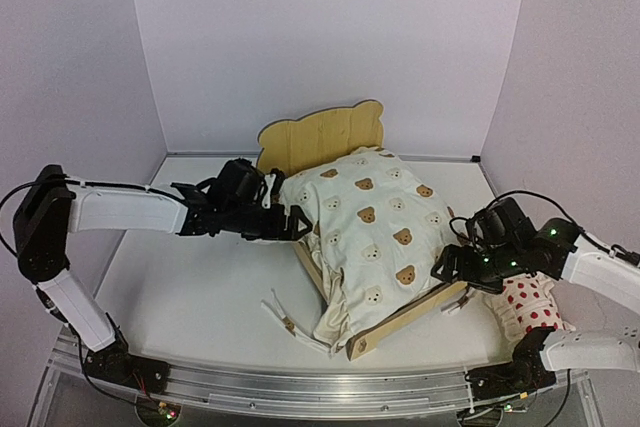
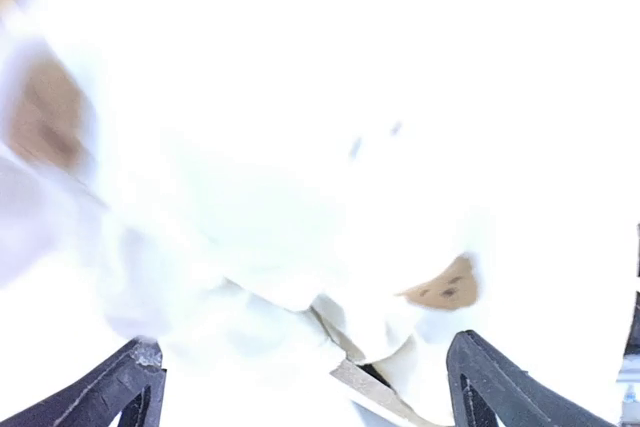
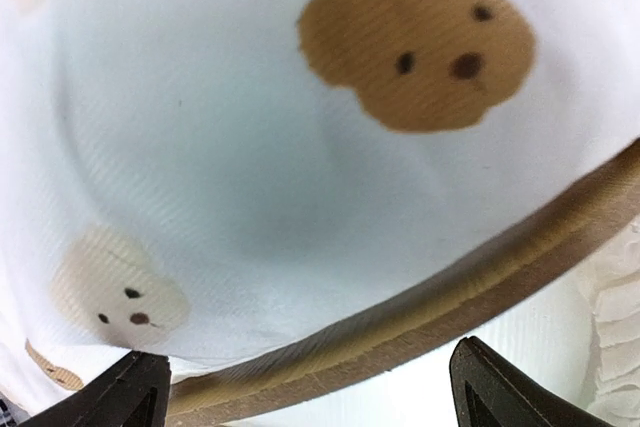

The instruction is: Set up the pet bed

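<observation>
Left gripper [image 1: 293,219]: fingers spread wide with nothing clamped between them. It sits at the left side of the pet bed [image 1: 320,137], close to the headboard. Its wrist view is washed out and shows only pale fabric just ahead.
Right gripper [image 1: 447,265]: fingers also wide apart and empty, just over the right end of the bed's foot rail. In its wrist view the rail and the fabric above it fill the frame.
Pet bed: a plywood frame lying between the two grippers, with its bear-ear headboard at the far end and its foot angled toward the arms.
Cushion [image 1: 372,227]: cream with a bear print, lying on the bed. It covers the base but spills over the left side and the front left corner, and its ties [image 1: 280,313] trail off the bed.
Pillow [image 1: 527,313]: white with red dots, off the bed to its right, beside the right arm.
Done, as judged: the cushion is on the frame.
Left, as judged: squaring the cushion inside the rails and placing the pillow on the bed.
</observation>
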Robot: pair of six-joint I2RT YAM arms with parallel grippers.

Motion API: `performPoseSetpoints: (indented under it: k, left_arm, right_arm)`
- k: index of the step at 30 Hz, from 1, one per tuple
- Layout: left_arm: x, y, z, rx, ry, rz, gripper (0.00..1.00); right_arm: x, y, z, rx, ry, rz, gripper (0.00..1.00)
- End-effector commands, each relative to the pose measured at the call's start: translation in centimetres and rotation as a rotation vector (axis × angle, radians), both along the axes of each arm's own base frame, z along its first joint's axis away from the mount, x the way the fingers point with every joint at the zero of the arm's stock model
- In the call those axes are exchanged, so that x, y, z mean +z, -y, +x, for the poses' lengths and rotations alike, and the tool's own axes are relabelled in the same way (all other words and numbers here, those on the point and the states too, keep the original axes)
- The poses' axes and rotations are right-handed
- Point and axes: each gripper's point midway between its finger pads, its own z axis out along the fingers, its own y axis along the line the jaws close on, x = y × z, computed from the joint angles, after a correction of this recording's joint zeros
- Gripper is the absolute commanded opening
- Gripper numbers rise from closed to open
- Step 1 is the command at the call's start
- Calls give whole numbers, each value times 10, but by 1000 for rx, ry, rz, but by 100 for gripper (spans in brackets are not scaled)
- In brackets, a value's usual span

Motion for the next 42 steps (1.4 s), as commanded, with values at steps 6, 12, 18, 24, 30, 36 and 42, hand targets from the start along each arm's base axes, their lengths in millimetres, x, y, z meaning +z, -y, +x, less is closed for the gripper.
performPoseSetpoints:
  k: [6, 12, 18, 24, 30, 36, 42]
  left_arm:
    - [132, -55, 44, 39, 626, 249, 99]
    - [138, -64, 101, -51, 651, 261, 99]
    - [129, -66, 137, -111, 690, 293, 99]
    - [119, -65, 177, -180, 673, 235, 89]
    - [119, -69, 203, -200, 688, 180, 80]
    - [119, -53, 203, -289, 710, 108, 63]
    - [107, -48, 197, -321, 694, 77, 41]
  right_arm:
    - [3, 15, 1, -100, -5, -42, 98]
    - [-10, 6, 4, -92, -37, -26, 98]
    - [-20, 7, 3, -84, -57, -42, 98]
    - [-28, 5, 3, -68, -71, -55, 98]
    - [-31, 5, 7, -53, -74, -82, 92]
    - [-34, 9, 16, -63, -63, -138, 76]
    - [-34, 9, 28, -48, -50, -193, 59]
